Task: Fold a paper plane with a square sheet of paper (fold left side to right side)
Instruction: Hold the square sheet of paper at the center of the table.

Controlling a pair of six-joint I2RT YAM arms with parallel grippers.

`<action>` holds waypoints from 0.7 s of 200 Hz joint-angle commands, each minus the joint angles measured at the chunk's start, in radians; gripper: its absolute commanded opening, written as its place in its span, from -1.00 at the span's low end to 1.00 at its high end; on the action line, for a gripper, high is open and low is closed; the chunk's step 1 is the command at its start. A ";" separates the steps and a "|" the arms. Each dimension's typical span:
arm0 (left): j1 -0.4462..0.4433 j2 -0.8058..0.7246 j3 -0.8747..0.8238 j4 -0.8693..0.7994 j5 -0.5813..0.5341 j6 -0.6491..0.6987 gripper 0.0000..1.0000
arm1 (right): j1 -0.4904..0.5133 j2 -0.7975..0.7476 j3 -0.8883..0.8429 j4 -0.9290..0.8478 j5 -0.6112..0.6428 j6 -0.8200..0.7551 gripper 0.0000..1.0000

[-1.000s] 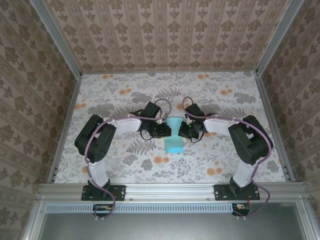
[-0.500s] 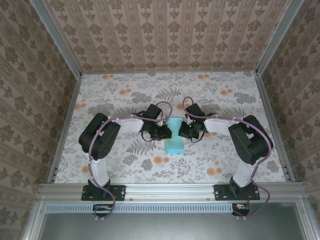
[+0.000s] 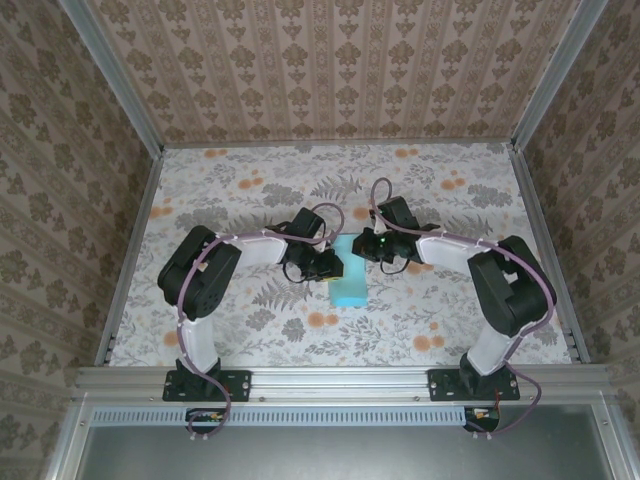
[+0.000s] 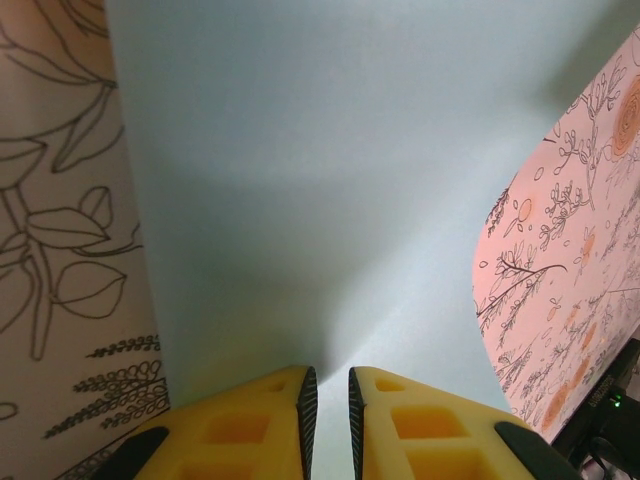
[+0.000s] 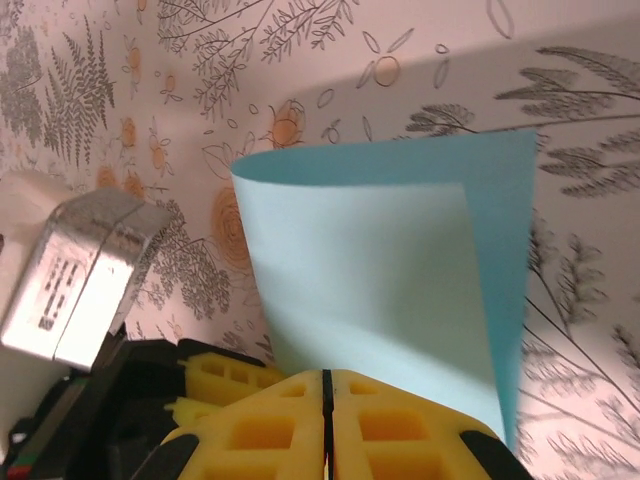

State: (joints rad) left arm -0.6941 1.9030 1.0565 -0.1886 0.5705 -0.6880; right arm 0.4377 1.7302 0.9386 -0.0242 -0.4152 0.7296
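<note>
The left gripper (image 4: 327, 400) is down on the square sheet of paper (image 3: 349, 280), which is spreading straight ahead of its fingertips; the right gripper (image 5: 326, 385), jaws pressed together, is hovering beside the loosely doubled sheet, its curved fold farthest away.

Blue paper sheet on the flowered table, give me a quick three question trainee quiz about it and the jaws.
1. True or false: the square sheet of paper lies completely flat.
2. What does the right gripper hold? A) nothing B) the sheet's edge C) a cable
3. How do the left gripper's jaws stand?

Key:
1. False; one side is curled over the rest.
2. B
3. Nearly closed, a thin gap between them, with the sheet right in front.
</note>
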 commanded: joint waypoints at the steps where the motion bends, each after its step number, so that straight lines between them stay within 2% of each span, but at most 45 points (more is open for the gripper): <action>1: -0.006 0.036 0.007 -0.067 -0.029 -0.012 -0.60 | 0.017 0.057 0.049 0.047 -0.045 0.017 -0.82; 58: -0.013 0.042 0.010 -0.064 -0.029 -0.013 -0.59 | 0.022 0.153 0.104 0.045 -0.037 0.019 -0.83; 140: -0.018 0.027 0.001 -0.078 -0.021 -0.001 -0.59 | 0.022 0.242 0.163 -0.121 0.041 -0.001 -0.86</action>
State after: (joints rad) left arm -0.6968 1.9076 1.0657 -0.2008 0.5690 -0.6880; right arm 0.4572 1.9408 1.0763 -0.0532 -0.4210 0.7364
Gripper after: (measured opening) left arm 0.202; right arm 0.076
